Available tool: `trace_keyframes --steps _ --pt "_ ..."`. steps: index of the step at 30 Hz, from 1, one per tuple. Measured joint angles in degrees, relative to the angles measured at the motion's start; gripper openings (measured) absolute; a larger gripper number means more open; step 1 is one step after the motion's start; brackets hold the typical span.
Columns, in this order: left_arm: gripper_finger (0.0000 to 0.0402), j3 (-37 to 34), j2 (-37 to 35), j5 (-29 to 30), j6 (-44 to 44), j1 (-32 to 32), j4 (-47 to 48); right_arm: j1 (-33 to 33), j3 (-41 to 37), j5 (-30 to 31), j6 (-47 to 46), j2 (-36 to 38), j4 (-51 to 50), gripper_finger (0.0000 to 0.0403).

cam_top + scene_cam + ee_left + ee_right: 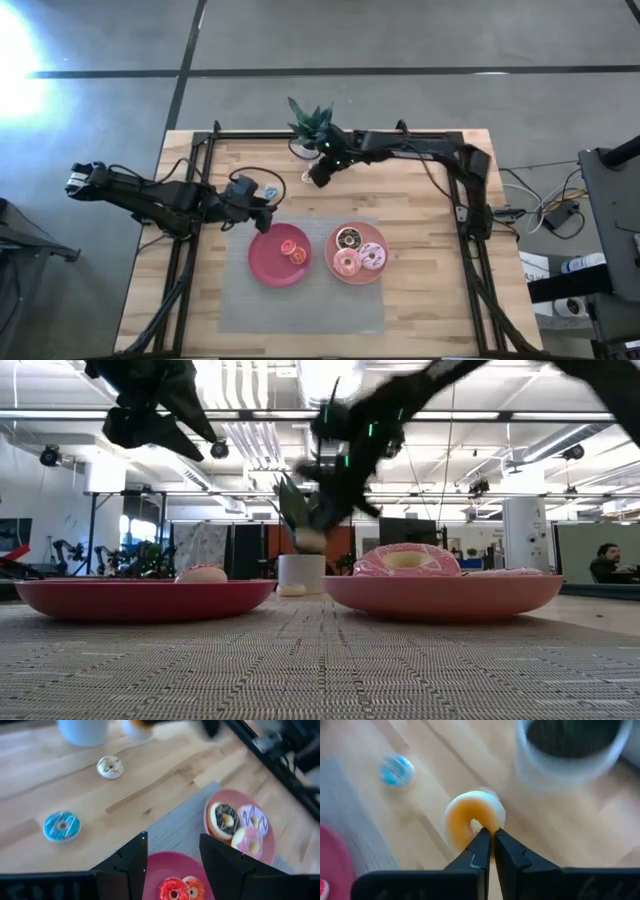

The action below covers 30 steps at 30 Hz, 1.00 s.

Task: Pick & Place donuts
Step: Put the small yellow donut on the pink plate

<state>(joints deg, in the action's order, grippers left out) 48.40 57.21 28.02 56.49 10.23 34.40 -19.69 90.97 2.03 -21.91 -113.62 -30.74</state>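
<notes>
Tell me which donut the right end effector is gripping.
The small orange-iced donut with the cream underside, pinched at its ring by the right end effector. The blue donut lies loose on the table.

The high view looks straight down from well above, taking in the whole table (420, 215), both arms and the surrounding floor.

The low view sits at table-top height on the woven mat (320, 660), facing level across it into the room; both plates appear edge-on and close.

The left wrist view looks forward and down past its own jaws from a moderate height, covering the left plate (165, 870), the right plate (270, 850) and bare wood beyond.

The right wrist view is much closer to the table, looking down past its jaws.

Both wrist views share the blue donut (61, 826) (396, 770); the high and low views share both plates and the potted plant (308, 125).
</notes>
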Motion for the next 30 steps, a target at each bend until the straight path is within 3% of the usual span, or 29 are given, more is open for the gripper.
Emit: trace_keyframes --steps 6,12,15,23,30 --pt "0.0153 -0.04 -1.24 1.4 8.6 -0.01 -3.36 12.67 -7.29 27.68 17.53 11.74 14.42 0.0011" --pt "0.0153 -0.04 -4.49 1.27 7.72 -0.23 -17.41 21.73 -19.92 42.68 37.04 20.3 38.37 0.0011" --pt "0.0153 -0.09 -5.92 0.43 8.24 -0.56 -22.6 24.35 -24.05 45.08 43.11 23.77 43.05 0.0011" --pt "0.0153 -3.36 -4.41 -9.52 14.43 -4.57 -43.26 28.58 -27.11 45.26 61.53 27.05 59.76 0.0012" --pt "0.0153 -8.8 -1.9 -15.49 24.4 -8.66 -62.48 31.24 -24.48 45.08 70.29 27.12 60.12 0.0013"
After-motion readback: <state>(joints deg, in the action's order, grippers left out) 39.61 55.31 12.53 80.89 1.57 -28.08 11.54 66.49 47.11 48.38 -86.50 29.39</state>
